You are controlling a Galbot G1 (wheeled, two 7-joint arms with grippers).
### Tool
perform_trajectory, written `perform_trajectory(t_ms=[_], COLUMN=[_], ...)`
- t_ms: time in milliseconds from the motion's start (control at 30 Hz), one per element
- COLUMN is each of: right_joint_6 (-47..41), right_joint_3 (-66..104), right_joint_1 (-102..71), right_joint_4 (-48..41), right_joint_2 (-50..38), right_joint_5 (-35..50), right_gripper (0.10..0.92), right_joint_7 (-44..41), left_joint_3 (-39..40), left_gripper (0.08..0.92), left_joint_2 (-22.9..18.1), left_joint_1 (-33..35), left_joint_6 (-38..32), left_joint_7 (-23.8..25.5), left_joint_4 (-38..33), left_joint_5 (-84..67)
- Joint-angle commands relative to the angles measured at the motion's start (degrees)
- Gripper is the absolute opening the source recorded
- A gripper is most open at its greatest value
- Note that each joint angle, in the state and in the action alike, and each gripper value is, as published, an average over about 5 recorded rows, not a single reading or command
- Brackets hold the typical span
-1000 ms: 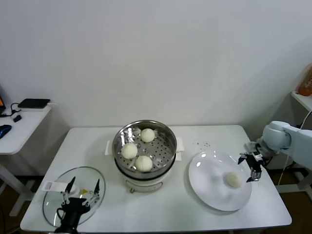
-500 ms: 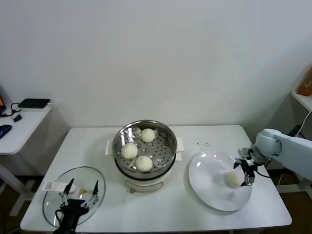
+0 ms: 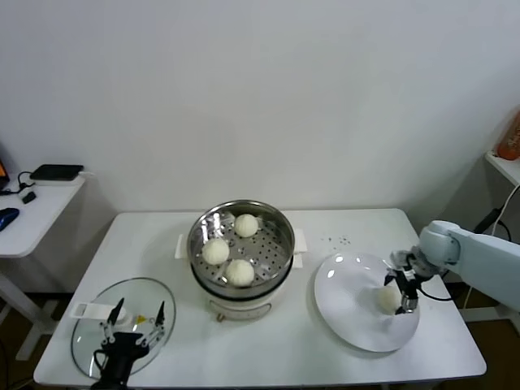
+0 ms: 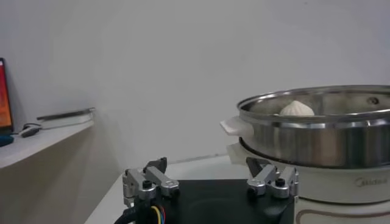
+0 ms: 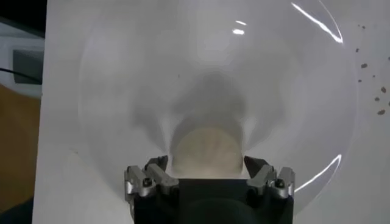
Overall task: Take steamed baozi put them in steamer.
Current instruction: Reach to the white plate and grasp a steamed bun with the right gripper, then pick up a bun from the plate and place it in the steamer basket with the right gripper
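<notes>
The steamer (image 3: 197, 233) stands mid-table with three baozi on its perforated tray (image 3: 246, 225) (image 3: 215, 251) (image 3: 240, 272). A fourth baozi (image 3: 387, 299) lies on the white plate (image 3: 345, 305) to the right. My right gripper (image 3: 403, 292) is lowered over that baozi, open, one finger on each side of it. In the right wrist view the baozi (image 5: 206, 149) fills the gap between the fingers of the right gripper (image 5: 205, 163); whether they touch it I cannot tell. My left gripper (image 3: 140, 306) rests open and holds nothing at the front left.
A round glass lid (image 3: 89, 341) lies under the left gripper near the table's front left corner. In the left wrist view the steamer (image 4: 317, 140) stands beyond the left gripper (image 4: 207, 164). A side desk (image 3: 32, 211) is at the far left.
My right gripper has moved left from the plate's right edge and come down over the baozi on the plate, staying open. The left arm has not moved.
</notes>
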Motion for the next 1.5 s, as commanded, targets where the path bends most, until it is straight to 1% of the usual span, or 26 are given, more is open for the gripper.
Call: perform_trajectory(t_ms=[33, 133, 333, 500, 600, 800, 967, 1167, 1300, 1500], right_joint_6=[-0.1, -0.1, -0.1, -0.4, -0.8, -2.4, -2.2, -1.3, -1.1, -1.2], right_joint_3=[1.1, 1.2, 1.1, 0.3, -2.5, -13.2, -23.9, -31.3, -32.5, -31.7], right_joint_1=[-1.2, -1.1, -0.7, 1.2, 5.5, 21.9, 36.8, 47.8, 51.4, 50.9], right_joint_4=[-1.2, -1.4, -1.2, -0.2, 1.1, 6.3, 8.2, 7.4, 6.0, 3.1], right_joint_2=[0.6, 0.6, 0.4, 0.1, 0.2, 1.3, 6.1, 15.1, 20.4, 26.9], right_joint_5=[-0.1, 0.0, 0.4, 2.0, 5.0, 16.6, 24.8, 35.7, 41.0, 44.1], right_gripper=[0.823, 0.808, 0.700, 0.669, 0.663, 0.662, 0.662, 0.662, 0.662, 0.662], right_joint_7=[-0.1, -0.3, -0.7, -0.7, -0.6, -0.6, -1.6, -3.0, -3.2, -3.2], left_joint_3=[0.0, -0.1, 0.0, 0.0, 0.0, -0.3, -0.3, -0.3, -0.2, -0.2], left_gripper=[0.823, 0.823, 0.823, 0.823, 0.823, 0.823, 0.823, 0.823, 0.823, 0.823], left_joint_2=[0.0, 0.0, 0.0, -0.1, -0.1, -0.1, 0.0, 0.2, 0.2, 0.2], left_joint_1=[0.0, 0.0, 0.0, 0.1, 0.1, -0.5, -0.8, -0.9, -0.9, -0.8], left_joint_6=[0.0, 0.0, -0.1, -0.2, -0.3, 0.2, 0.4, 0.3, 0.3, 0.3], left_joint_7=[0.0, 0.0, -0.1, -0.1, -0.1, 0.0, 0.0, 0.0, 0.0, -0.1], left_joint_4=[0.1, 0.2, 0.2, 0.2, 0.2, -0.2, -0.3, -0.4, -0.5, -0.6], left_joint_5=[0.0, -0.1, -0.1, -0.1, -0.2, -1.2, -1.2, -1.2, -1.2, -1.5])
